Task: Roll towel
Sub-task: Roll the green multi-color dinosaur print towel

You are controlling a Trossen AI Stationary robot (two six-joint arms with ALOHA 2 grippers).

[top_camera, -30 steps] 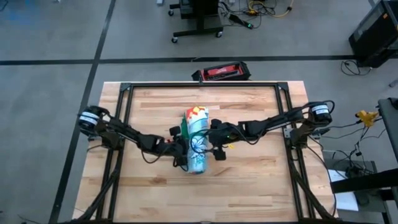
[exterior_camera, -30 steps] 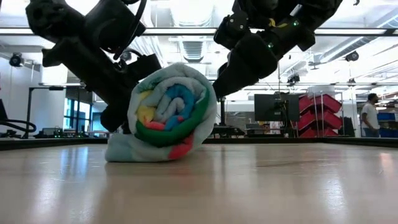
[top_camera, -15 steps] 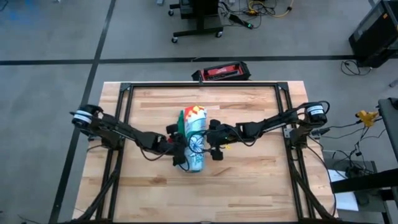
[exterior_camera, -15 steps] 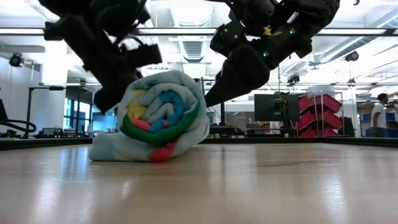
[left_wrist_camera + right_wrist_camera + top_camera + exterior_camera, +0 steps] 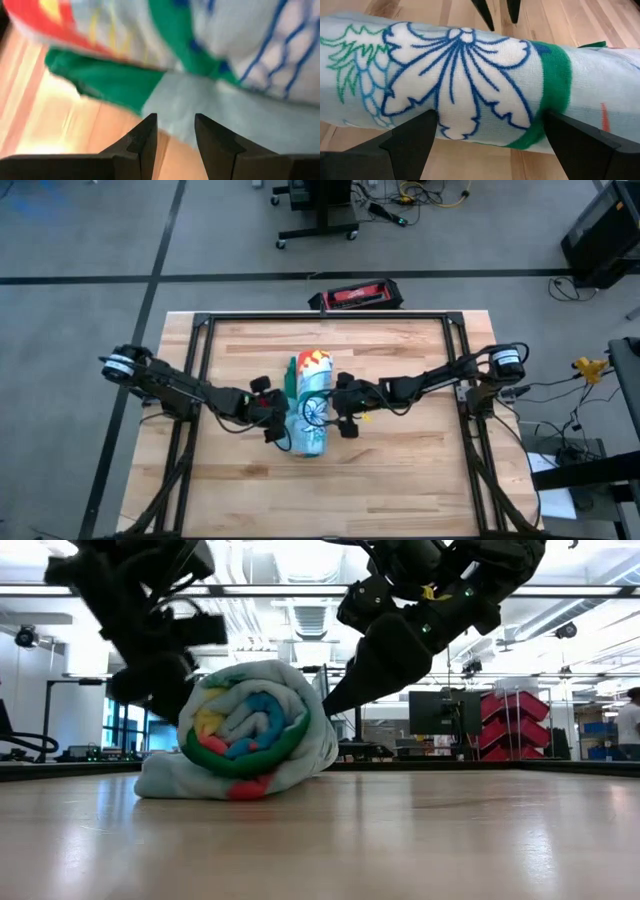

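Terry cloth wound into a fat spiral, the towel (image 5: 310, 408) lies near the middle of the wooden desk (image 5: 400, 480), its loose tail spread flat on the boards on the left arm's side. The right pincer (image 5: 336, 402) stands wide apart against one flank, gripping nothing, while the left pincer (image 5: 279, 420) sits low by the tail, its fingers (image 5: 142, 140) parted a little and empty. To finish well, the judgement is plain — press evenly from both flanks, keep the roll square, and tuck that tail under — not let it slacken.
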